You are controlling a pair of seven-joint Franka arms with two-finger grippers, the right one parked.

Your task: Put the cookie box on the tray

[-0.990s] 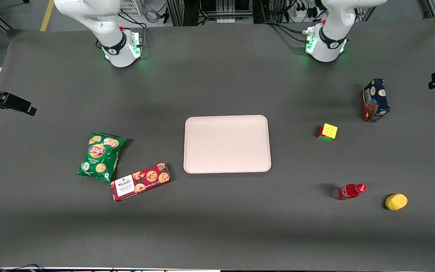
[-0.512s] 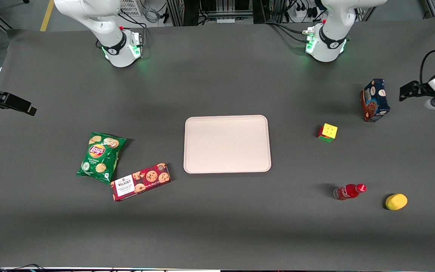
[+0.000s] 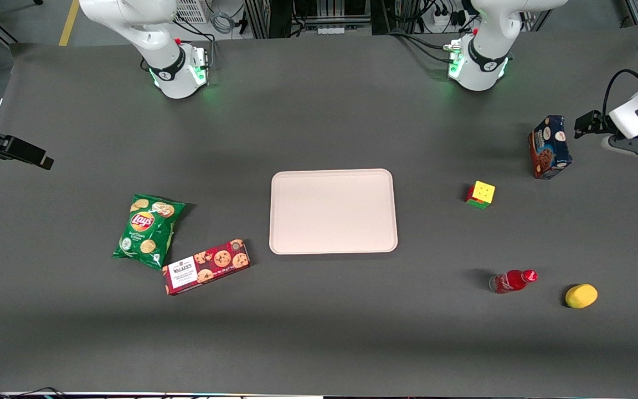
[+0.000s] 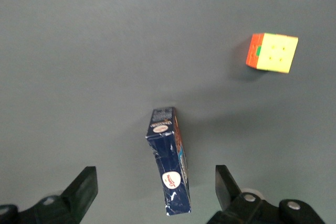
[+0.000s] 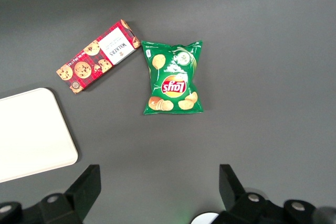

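The small upright navy-blue cookie box [image 3: 549, 146] with a reddish-brown cookie-picture face stands on the dark grey table [image 3: 319, 332] toward the working arm's end, well apart from the flat pale pinkish-beige plastic tray [image 3: 333, 211]. The left arm's gripper [image 4: 155, 188] hovers above the box, its fingers [image 4: 84, 187] spread wide and holding nothing. A multicoloured puzzle cube [image 4: 272, 52] sits near the box.

The black two-finger jaws' gripper [image 4: 155, 182] is cut off at its base by the frame edge; the small navy-blue cookie box [image 4: 169, 168] between the jaws bears print too small to read.
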